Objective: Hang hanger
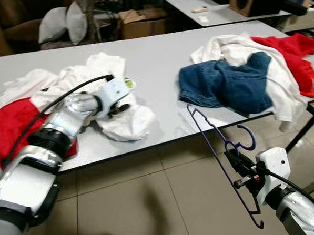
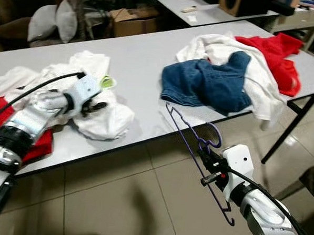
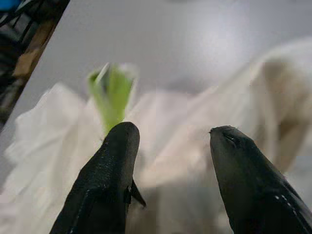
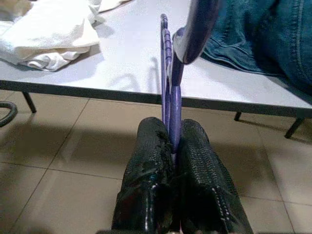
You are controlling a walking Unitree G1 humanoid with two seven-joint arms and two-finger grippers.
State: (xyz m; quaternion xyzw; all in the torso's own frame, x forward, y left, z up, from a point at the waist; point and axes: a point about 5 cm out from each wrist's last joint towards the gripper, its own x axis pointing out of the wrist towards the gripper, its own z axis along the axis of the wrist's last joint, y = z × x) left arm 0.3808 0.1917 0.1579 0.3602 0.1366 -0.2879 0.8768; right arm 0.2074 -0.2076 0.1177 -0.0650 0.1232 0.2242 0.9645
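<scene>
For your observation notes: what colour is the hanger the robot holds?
Purple; the hanger shows best in the right wrist view.

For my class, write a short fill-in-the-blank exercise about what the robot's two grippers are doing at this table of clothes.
1. The right gripper is shut on a thin ______ wire hanger.
2. The left gripper, fingers open, hovers over a crumpled ______ garment.
3. The folded blue denim jeans lie on the grey ______.
4. The hanger is held out over the tiled ______.

Missing words: purple; white; table; floor

silver arms, white wrist housings, black cables, textured black gripper fingers (image 4: pixel 151 165)
</scene>
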